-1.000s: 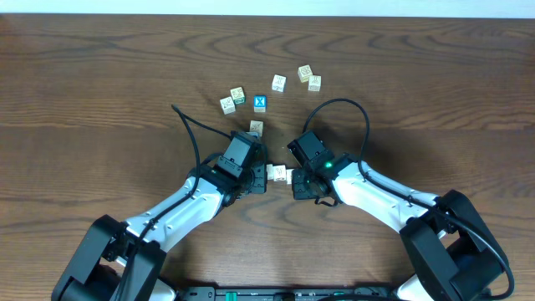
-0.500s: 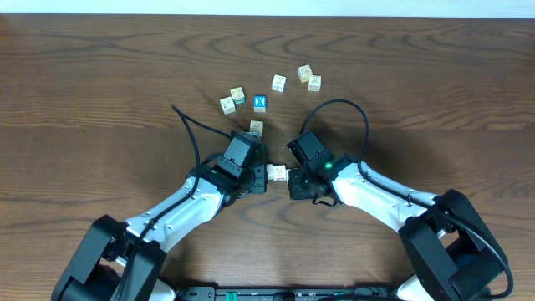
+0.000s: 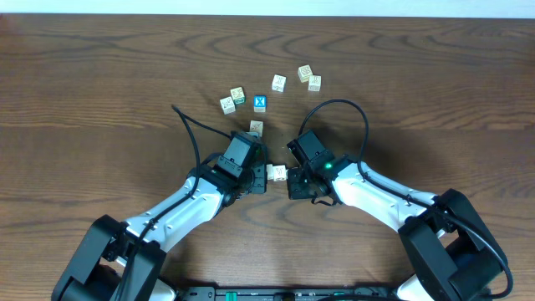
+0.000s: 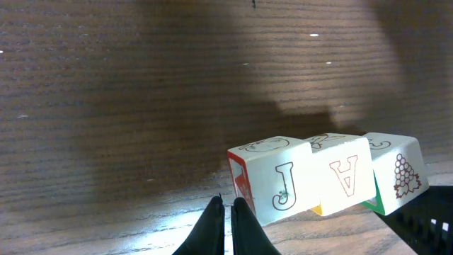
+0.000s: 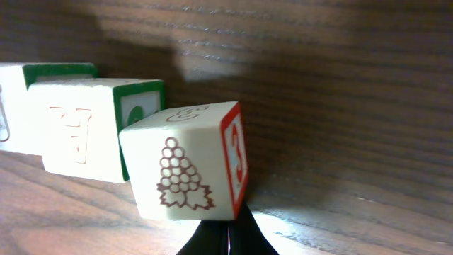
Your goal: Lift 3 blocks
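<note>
Pressure from both ends holds the row of three blocks (image 4: 329,177): left tool (image 4: 224,225) and right tool (image 5: 226,239), each shut and empty, squeeze it between their tips.

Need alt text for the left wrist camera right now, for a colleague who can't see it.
Three cream blocks stand in a tight row against a dark wooden table: J block, A block, grapes block. The shut left end effector meets the J block's outer lower edge with its tips.
</note>
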